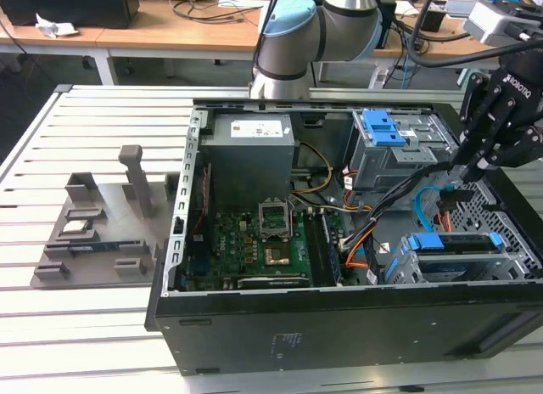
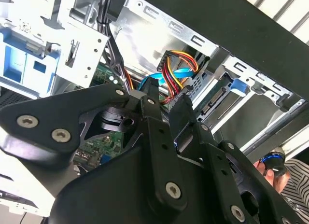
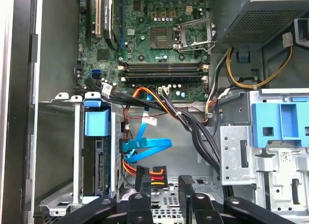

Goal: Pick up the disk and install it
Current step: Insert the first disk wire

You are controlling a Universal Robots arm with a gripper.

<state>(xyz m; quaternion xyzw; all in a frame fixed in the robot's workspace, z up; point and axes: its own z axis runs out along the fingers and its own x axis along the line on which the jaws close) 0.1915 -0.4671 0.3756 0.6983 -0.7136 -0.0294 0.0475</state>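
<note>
the black two-fingered gripper (image 1: 465, 175), jaws apart and empty, hangs beside the blue-framed silver disk (image 1: 454, 244) in its grey metal cage (image 1: 465, 267); nearby blue flat cable (image 3: 145, 146) could snag.

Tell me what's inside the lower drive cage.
The blue-framed disk sits in the drive cage, its rear edge facing the cables. The cage walls cover its label and far end.

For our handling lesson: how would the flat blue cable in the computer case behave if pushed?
The blue cable probably bends away floppily: it is a thin ribbon already looped. It likely weighs little, and, anchored at its black connector, may spring back.
</note>
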